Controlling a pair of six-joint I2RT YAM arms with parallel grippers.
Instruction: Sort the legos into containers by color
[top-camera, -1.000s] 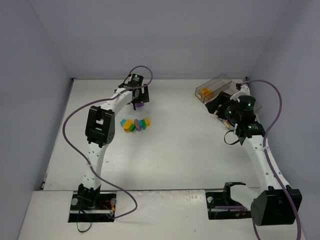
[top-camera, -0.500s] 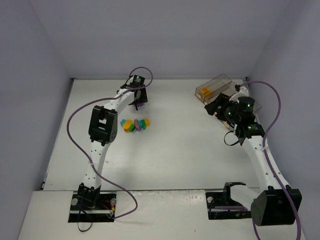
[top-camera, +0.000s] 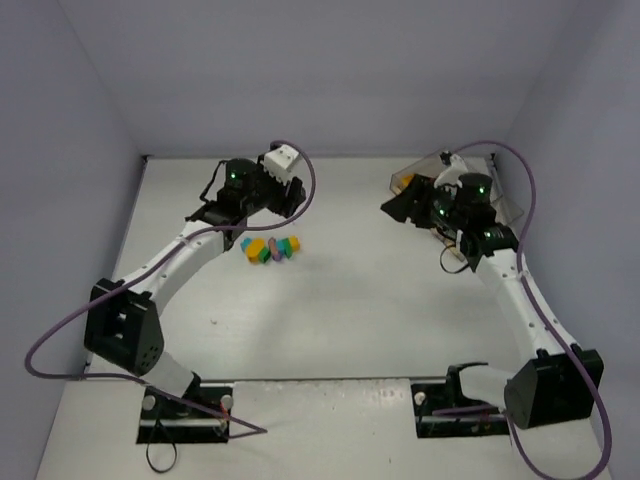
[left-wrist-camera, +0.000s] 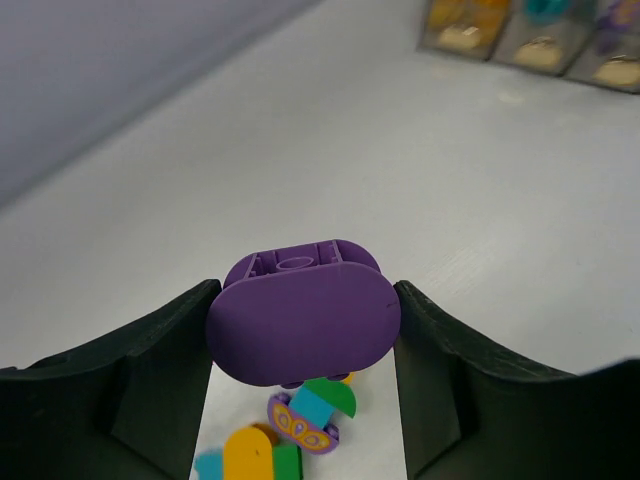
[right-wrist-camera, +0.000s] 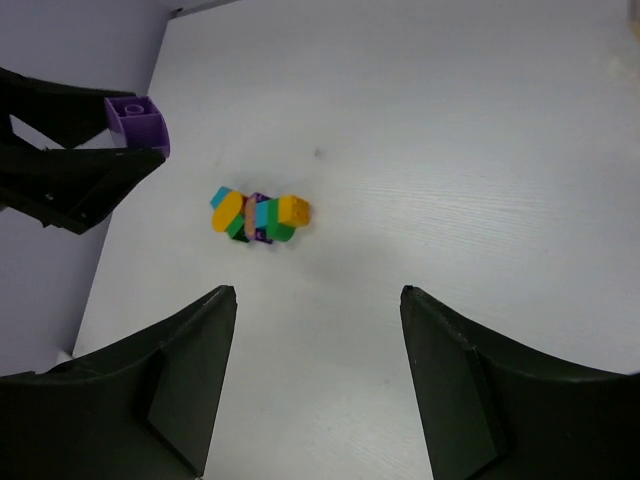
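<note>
While the left tool (left-wrist-camera: 305, 305) clamps a purple brick (left-wrist-camera: 303, 325) by its rounded ends, raised near the pile (top-camera: 270, 248), the right tool (right-wrist-camera: 318, 300) hangs apart and empty, well right of the pile. Light, rigid, slick plastic; rounded ends probably let it pivot.

A lab cell: plain grey walls (top-camera: 330, 70) enclose a white table (top-camera: 380, 300).

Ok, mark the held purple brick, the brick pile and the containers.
purple brick (left-wrist-camera: 303, 325), left wrist view, front face.
brick pile (right-wrist-camera: 258, 217), right wrist view, its middle.
containers (left-wrist-camera: 560, 62), left wrist view, near wall.
</note>
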